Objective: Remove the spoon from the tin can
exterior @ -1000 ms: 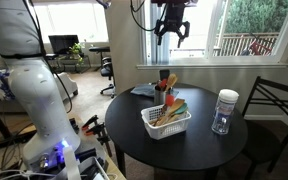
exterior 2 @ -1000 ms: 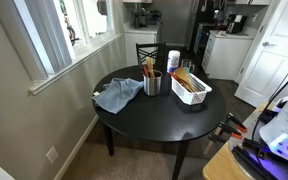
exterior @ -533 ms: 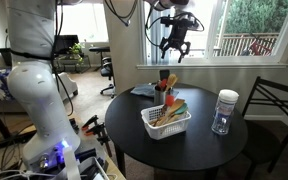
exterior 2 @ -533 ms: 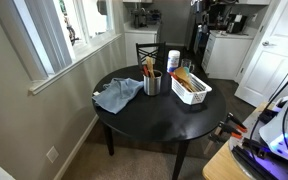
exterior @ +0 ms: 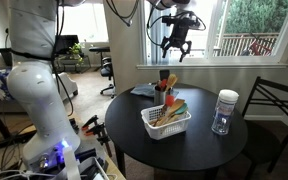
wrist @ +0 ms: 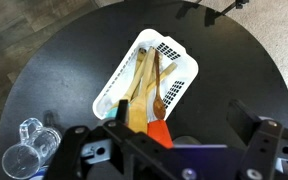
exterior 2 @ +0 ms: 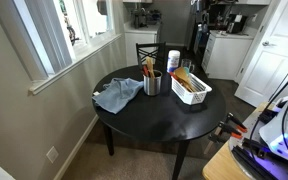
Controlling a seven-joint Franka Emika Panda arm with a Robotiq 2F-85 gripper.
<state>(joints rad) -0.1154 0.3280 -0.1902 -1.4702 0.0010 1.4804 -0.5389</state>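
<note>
The tin can point(exterior 2: 152, 84) stands on the round black table point(exterior 2: 159, 118), next to the white basket. The light-brown wooden spoon point(exterior 2: 147, 66) stands in it with other utensils. In an exterior view the can point(exterior: 165, 98) is half hidden behind the basket, with the spoon point(exterior: 170, 80) sticking up. My gripper point(exterior: 176, 46) hangs open and empty high above the can. In the wrist view the gripper point(wrist: 169, 138) has its fingers point(wrist: 259, 132) wide apart. An orange-red utensil tip and the can's rim point(wrist: 191, 143) lie between them. There I cannot tell the spoon from the other wooden utensils.
The white mesh basket point(exterior: 154, 126) point(exterior 2: 196, 95) point(wrist: 174, 52) holds wooden and green utensils. A clear glass mug and a white canister stand near the table's edge. A blue cloth point(exterior 2: 116, 94) lies beside the can. A chair point(exterior: 274, 110) and a window sill border the table.
Since one second ago my gripper has come down a little and turned. Over the last half second it has moved only slightly.
</note>
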